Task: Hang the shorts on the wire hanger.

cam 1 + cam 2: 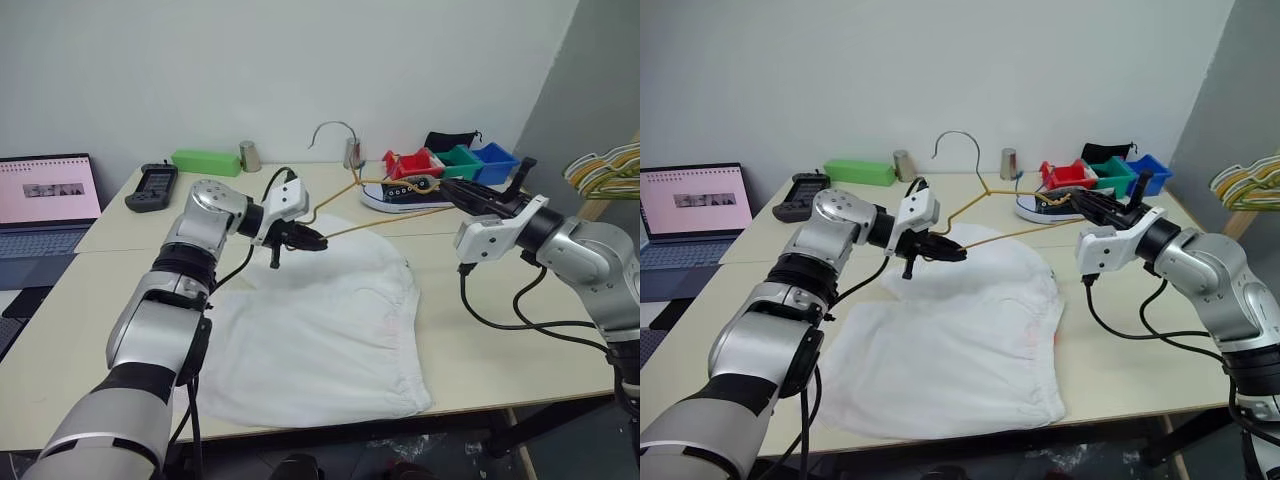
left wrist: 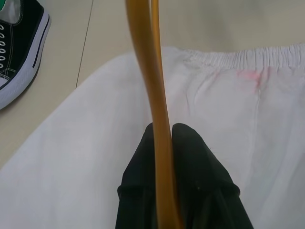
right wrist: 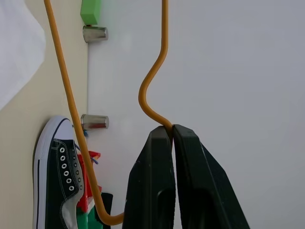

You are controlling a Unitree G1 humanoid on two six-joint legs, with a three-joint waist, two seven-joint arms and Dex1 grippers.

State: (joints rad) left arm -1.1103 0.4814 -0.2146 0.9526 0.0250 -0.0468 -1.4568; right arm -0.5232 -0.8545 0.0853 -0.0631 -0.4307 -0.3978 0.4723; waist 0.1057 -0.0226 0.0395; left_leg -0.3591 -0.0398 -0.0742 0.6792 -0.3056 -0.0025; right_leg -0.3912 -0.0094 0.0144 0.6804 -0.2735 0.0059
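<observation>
Left claw (image 2: 164, 136): clamped on thin yellow-orange wire hanger (image 1: 985, 189), above wrinkled white fabric shorts (image 1: 320, 330).
Right claw (image 3: 171, 131): pinching hanger's other end.
Shorts: flat on tabletop (image 1: 500, 340); near hem by tabletop's edge.
Black sneaker (image 2: 19, 52): partly cropped.

Bright, even light; soft shadows

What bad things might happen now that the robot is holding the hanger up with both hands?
1. The thin yellow-orange wire hanger is pinched only at its ends by the left gripper and right gripper, so it might bend or slip.
2. The wrinkled white fabric shorts lie flat on the table, so threading them may bunch the cloth.
3. The black-and-white sneaker sits close; the hanger could knock it.
</observation>
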